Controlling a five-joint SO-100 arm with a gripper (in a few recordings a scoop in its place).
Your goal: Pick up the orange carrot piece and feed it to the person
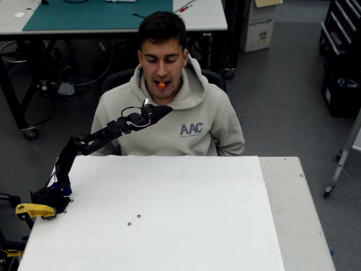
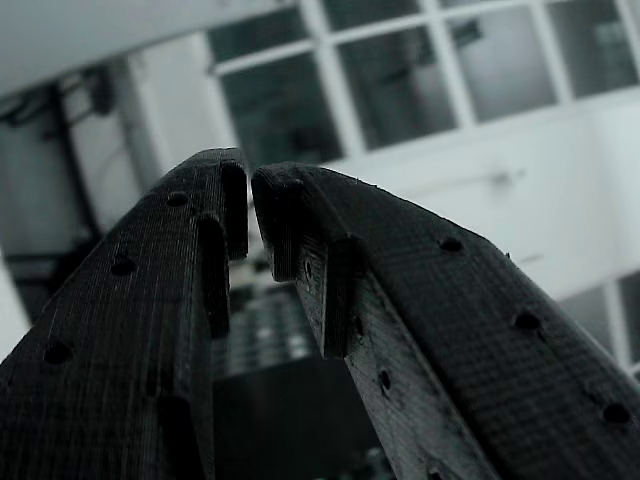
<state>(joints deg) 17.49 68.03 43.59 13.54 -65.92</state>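
The orange carrot piece [image 1: 162,84] sits in the open mouth of the person [image 1: 194,118], who wears a beige "AAC" hoodie and sits behind the white table [image 1: 169,226]. My black gripper [image 1: 164,109] hangs in front of his chest, just below his chin and apart from the carrot. In the wrist view the gripper [image 2: 249,190] has its two black fingertips nearly touching, with only a thin slit and nothing between them; it points up at windows.
My arm's base [image 1: 48,197] stands at the table's left edge beside a yellow part [image 1: 34,210]. Behind the person stands a desk with a green mat [image 1: 96,14]. A metal stand [image 1: 344,158] is at the right.
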